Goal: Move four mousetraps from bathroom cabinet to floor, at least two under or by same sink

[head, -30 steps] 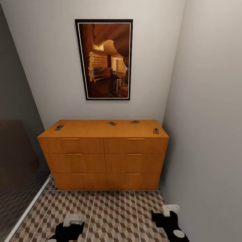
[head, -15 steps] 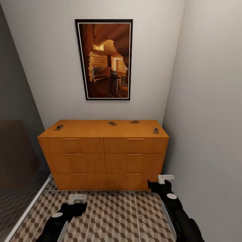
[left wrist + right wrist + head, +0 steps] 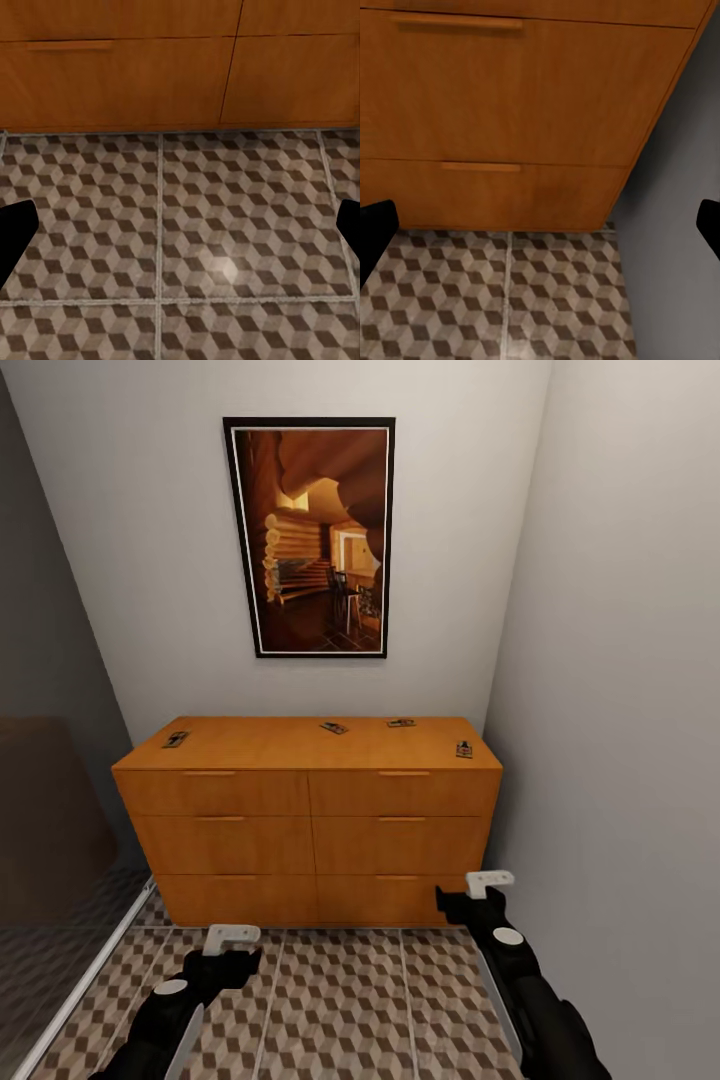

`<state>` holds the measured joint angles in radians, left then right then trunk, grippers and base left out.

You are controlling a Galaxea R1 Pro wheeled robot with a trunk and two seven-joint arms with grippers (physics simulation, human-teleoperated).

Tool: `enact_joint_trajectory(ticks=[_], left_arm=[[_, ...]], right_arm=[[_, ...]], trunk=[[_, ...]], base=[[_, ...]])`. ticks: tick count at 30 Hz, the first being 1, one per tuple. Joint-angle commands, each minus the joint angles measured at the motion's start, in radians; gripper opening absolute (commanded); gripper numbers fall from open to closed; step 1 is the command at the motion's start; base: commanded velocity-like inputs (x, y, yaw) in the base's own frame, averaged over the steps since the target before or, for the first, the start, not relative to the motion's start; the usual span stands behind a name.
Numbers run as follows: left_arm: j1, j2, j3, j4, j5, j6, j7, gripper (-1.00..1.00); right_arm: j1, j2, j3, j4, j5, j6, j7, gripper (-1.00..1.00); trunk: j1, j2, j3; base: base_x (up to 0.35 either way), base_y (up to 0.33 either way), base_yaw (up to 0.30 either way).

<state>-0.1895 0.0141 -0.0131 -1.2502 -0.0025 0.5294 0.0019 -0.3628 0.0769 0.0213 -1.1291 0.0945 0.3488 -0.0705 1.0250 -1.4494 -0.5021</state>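
Several mousetraps lie on top of the orange-wood cabinet [image 3: 310,830]: one at the left end [image 3: 176,739], two near the back [image 3: 334,728] [image 3: 401,723], one at the right end [image 3: 464,749]. The cabinet's drawers are closed. My left gripper [image 3: 232,940] hangs low over the bathroom floor [image 3: 340,1000], in front of the cabinet's left half. My right gripper [image 3: 488,885] is at the bottom right drawer's height. Both wrist views show the fingertips wide apart with nothing between them: left gripper [image 3: 180,232] over tiles, right gripper [image 3: 540,225] facing drawer fronts [image 3: 495,97]. The sink is out of view.
A grey wall [image 3: 620,710] stands close on the right, against the cabinet's end. On the left a dark glass panel [image 3: 50,810] runs along a white floor rail [image 3: 90,980]. A framed picture [image 3: 310,538] hangs above the cabinet.
Both arms have come up higher in view. The right gripper rose from floor level to the bottom drawer's height; the left gripper rose a little and moved forward.
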Motion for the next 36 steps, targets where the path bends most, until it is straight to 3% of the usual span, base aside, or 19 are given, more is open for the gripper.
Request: enact_joint_trajectory(ticks=[1,7,16,26,27,29,32,33,36], left_arm=[[-0.001,0.001,-0.002,-0.001,0.000,0.004,0.000,1.00],[-0.001,-0.004,-0.006,-0.007,0.003,-0.001,-0.002,1.00],[-0.001,-0.008,-0.018,-0.008,0.004,-0.002,-0.002,1.00],[-0.001,-0.005,-0.083,0.042,0.000,-0.037,0.003,1.00],[-0.001,-0.005,-0.088,0.080,0.000,-0.059,0.003,1.00],[-0.001,-0.005,-0.094,0.234,-0.002,-0.150,0.003,1.00],[-0.001,-0.005,-0.097,0.357,-0.003,-0.238,0.003,1.00],[-0.001,-0.005,-0.097,0.443,-0.003,-0.310,0.003,1.00],[-0.001,-0.003,-0.098,0.576,-0.003,-0.424,0.004,1.00]], right_arm=[[-0.001,-0.001,0.006,-0.003,0.010,0.007,-0.002,1.00],[-0.001,-0.007,0.048,-0.069,0.012,0.005,0.008,1.00],[-0.001,-0.006,0.057,-0.107,0.012,0.007,0.012,1.00],[-0.001,-0.008,0.056,-0.113,0.013,0.007,0.012,1.00],[-0.001,-0.008,0.055,-0.119,0.013,0.008,0.012,1.00],[-0.001,-0.009,0.053,-0.150,0.014,0.012,0.011,1.00],[-0.001,-0.009,0.053,-0.172,0.014,0.016,0.011,1.00],[-0.001,-0.009,0.053,-0.183,0.014,0.018,0.011,1.00],[-0.001,-0.009,0.053,-0.197,0.015,0.019,0.011,1.00]], trunk=[[0.000,-0.001,-0.001],[0.000,-0.001,-0.001],[0.000,-0.001,-0.001],[0.000,-0.001,-0.001],[0.000,-0.001,-0.001],[0.000,-0.001,-0.001],[0.000,-0.001,-0.001],[0.000,-0.001,-0.001],[0.000,-0.001,-0.001]], base=[[0.000,0.000,0.000],[0.000,0.000,0.000],[0.000,0.000,0.000],[0.000,0.000,0.000],[0.000,0.000,0.000],[0.000,0.000,0.000],[0.000,0.000,0.000],[0.000,0.000,0.000],[0.000,0.000,0.000]])
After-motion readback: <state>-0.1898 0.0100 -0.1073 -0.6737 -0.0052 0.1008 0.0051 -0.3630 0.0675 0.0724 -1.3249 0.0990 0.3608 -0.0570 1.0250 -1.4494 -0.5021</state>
